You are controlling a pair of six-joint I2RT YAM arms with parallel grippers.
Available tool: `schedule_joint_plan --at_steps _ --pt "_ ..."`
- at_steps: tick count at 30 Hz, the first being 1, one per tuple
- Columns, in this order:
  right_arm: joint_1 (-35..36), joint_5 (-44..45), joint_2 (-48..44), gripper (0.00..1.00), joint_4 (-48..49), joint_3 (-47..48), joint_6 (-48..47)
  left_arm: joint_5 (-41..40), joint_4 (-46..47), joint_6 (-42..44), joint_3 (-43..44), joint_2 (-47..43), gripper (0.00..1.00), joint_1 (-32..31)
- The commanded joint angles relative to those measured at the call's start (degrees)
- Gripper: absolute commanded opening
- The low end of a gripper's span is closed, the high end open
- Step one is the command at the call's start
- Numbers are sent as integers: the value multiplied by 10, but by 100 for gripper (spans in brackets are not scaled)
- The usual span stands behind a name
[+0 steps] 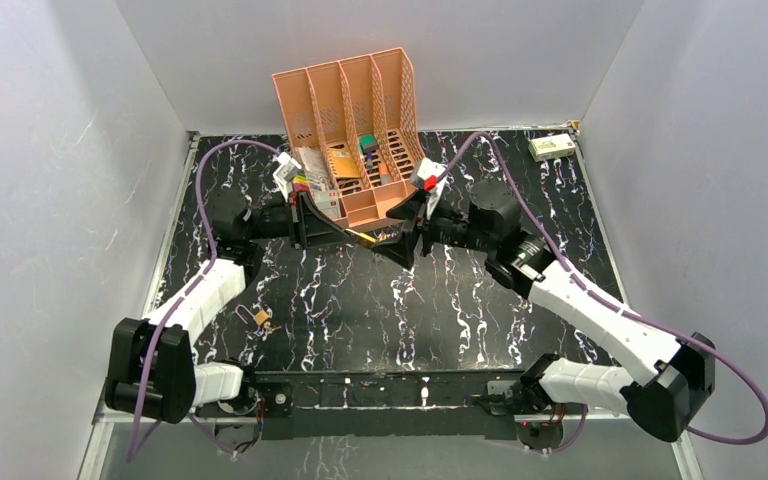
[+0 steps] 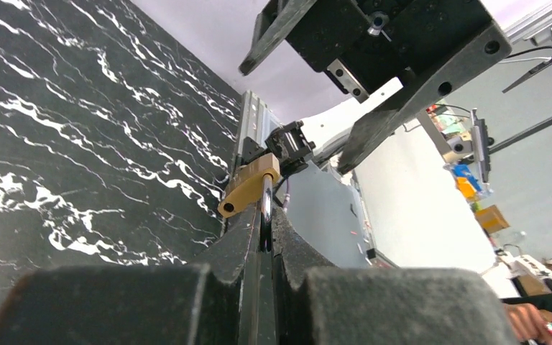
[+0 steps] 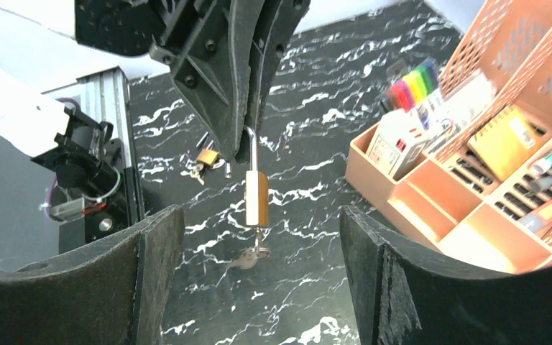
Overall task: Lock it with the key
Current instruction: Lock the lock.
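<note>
Our left pincer (image 3: 248, 144) is clamped on the shackle of a brass padlock (image 3: 256, 198), which points sideways above the worktop (image 3: 316, 144). The key (image 3: 258, 243) sticks out of the end facing our right pincer. Our right pincer (image 1: 402, 236) gapes wide, facing the padlock without touching it.

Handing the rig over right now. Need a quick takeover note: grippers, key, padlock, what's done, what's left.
Left gripper: shut on the shackle of the brass padlock, holding it above the table with the body pointing sideways.
Right gripper: open, one finger on each side of the lock, gripping nothing.
Key: blurred; it appears to sit in the keyhole at the lock's end facing the right gripper.
Second padlock: lying on the table near the left arm's base.
Done: lock lifted and presented.
Left: right gripper probably closes on the key and turns it. Cannot tell whether the shackle is latched.
</note>
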Motion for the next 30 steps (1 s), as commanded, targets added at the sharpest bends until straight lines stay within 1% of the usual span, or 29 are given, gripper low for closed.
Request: schedule_joint_plan --at_steps 1,5,10,15,20,25,30 --pt "-11 -15 -41 86 87 -25 1 -55 100 -1 -14 -34 0 -1" --pt "-24 -42 -57 85 145 -49 1 -112 101 37 -24 -59 0 -4" --pt "-38 -120 -35 86 176 -42 -2 -167 109 85 -30 -81 0 -22" --pt "-44 -156 -20 86 225 -47 4 -202 168 100 -54 -99 0 -32" --pt "-44 -181 -11 84 288 -57 4 -206 198 96 -61 -101 0 -33" --pt "-44 -181 10 80 290 -47 8 -207 254 81 -73 -103 0 -34" --pt "-43 -177 31 76 302 -42 16 -199 280 68 -76 -104 0 -34"
